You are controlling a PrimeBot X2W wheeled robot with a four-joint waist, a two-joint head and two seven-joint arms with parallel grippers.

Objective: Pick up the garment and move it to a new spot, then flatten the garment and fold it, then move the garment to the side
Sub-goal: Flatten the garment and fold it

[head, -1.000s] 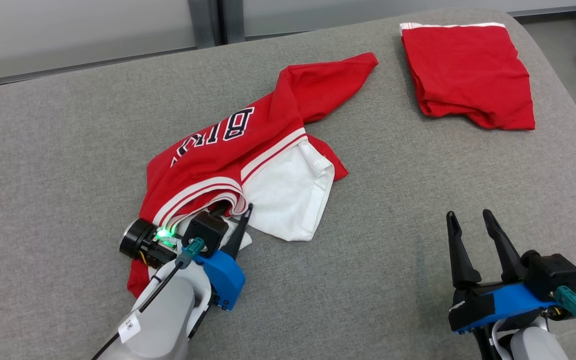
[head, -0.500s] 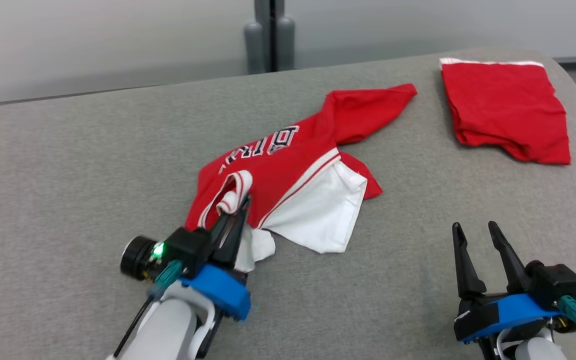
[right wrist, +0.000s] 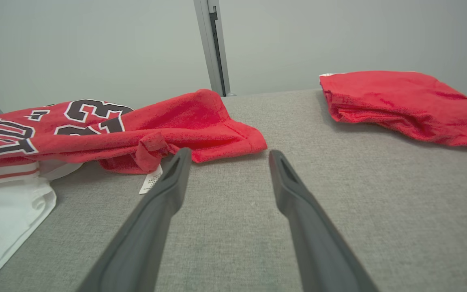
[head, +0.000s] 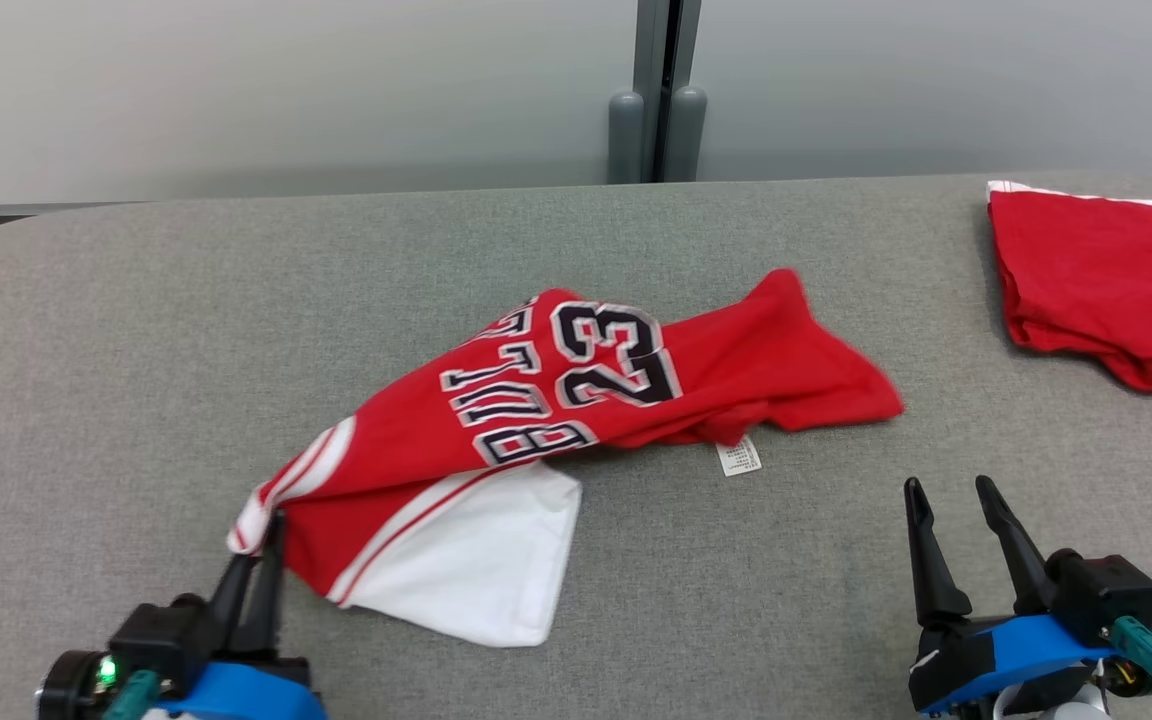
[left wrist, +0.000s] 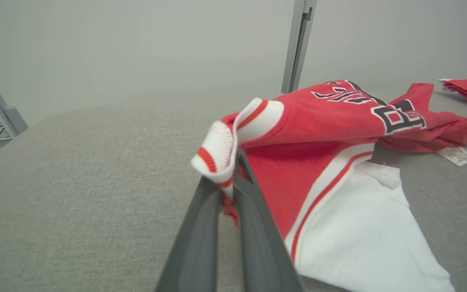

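On table (head: 136, 330): one jersey (head: 636, 400), one cloth (head: 1106, 270)

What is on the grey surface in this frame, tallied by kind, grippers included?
Loose red jersey: 1
Separate folded red garment: 1
Grippers: 2 (left gripper shut on the jersey's ribbed trim, right gripper open)
Total: 4
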